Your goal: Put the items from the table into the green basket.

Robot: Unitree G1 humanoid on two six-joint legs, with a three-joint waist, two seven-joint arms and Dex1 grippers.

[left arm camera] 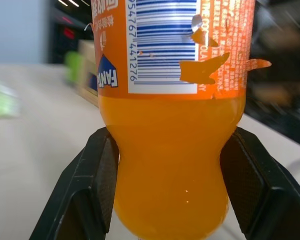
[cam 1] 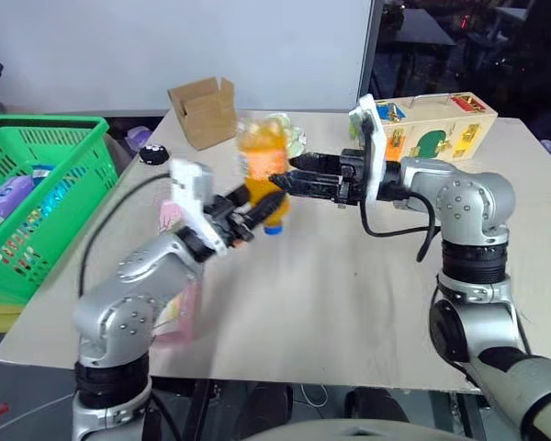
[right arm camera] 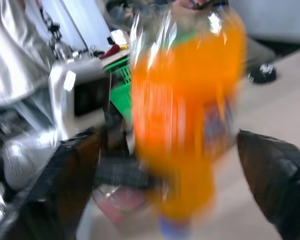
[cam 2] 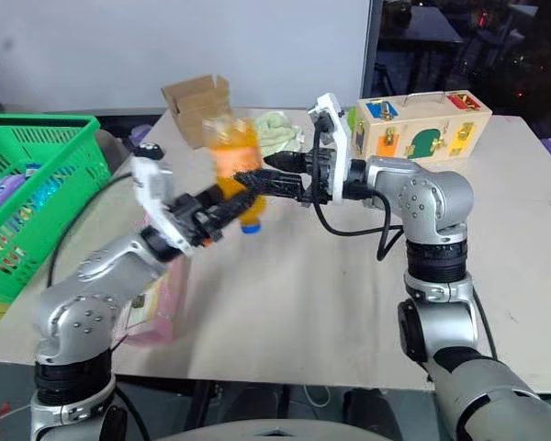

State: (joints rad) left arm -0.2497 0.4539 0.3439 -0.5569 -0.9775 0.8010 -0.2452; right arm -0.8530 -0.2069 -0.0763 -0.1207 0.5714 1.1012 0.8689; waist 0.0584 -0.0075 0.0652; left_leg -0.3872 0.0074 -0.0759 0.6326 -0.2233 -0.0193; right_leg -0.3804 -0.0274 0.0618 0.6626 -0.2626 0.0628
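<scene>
Bench (cam 1: 349, 303): a large pale beige top lying below both tools, which meet in mid-air over its middle.

Green basket (cam 1: 37, 175): stands off the bench's left edge, well to the left of the left tool, already holding some goods. It lies on the left arm's side, so the left arm is judged the nearer carrier.

Pink carton (cam 2: 156, 303): lies flat on the bench under the left forearm, below and behind the left tool, not yet collected.

Bottle (cam 1: 262, 170): the orange-drink bottle hangs upside down between the 2 tools, blue cap lowest, clear of the bench. Its long axis runs near vertical, with some tilt.

Left tool (cam 1: 248, 213): clenched on the bottle. The left wrist view shows its 2 fingers (left arm camera: 95, 185) pressed against the narrow waist on either side.

Right tool (cam 1: 289, 179): released. Its fingers (right arm camera: 275, 180) stand wide of the bottle on both sides with visible gaps, so the bottle's weight appears to rest with the left tool alone.

Deciding relation: the basket lies to the left of the loaded left tool, so the coming move is judged a leftward carry with the right tool drawn clear.

View differences: the left wrist view gives the contact at the waist and the barcode label, which the head views blur. The right wrist view shows the basket beyond the bottle. The head views show the pink carton's position and a small brown cardboard box (cam 1: 205, 110) beyond the tools.
</scene>
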